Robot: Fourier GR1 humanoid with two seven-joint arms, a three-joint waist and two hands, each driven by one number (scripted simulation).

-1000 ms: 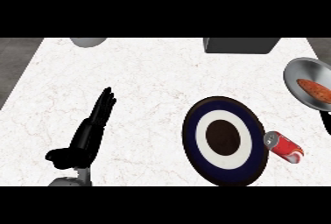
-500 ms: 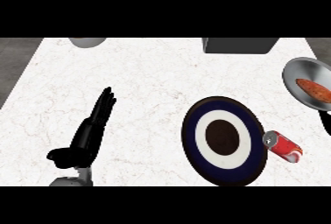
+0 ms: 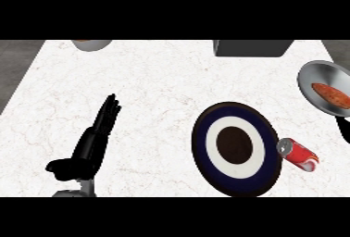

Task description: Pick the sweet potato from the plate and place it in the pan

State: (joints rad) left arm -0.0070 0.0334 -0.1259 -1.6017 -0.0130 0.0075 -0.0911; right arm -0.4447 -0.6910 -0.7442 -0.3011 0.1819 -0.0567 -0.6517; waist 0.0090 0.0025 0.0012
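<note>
The orange-brown sweet potato lies inside the grey pan at the counter's right edge. A dark blue plate with a white ring and a dark brown centre sits right of the middle with nothing on it. My left hand rests at the lower left with its fingers straight, pointing up the counter, holding nothing. The right hand does not show in the head view.
A red can lies on its side just right of the plate. A dark grey box stands at the back edge, and a grey bowl is partly cut off at the back left. The pan's black handle runs down near the right edge.
</note>
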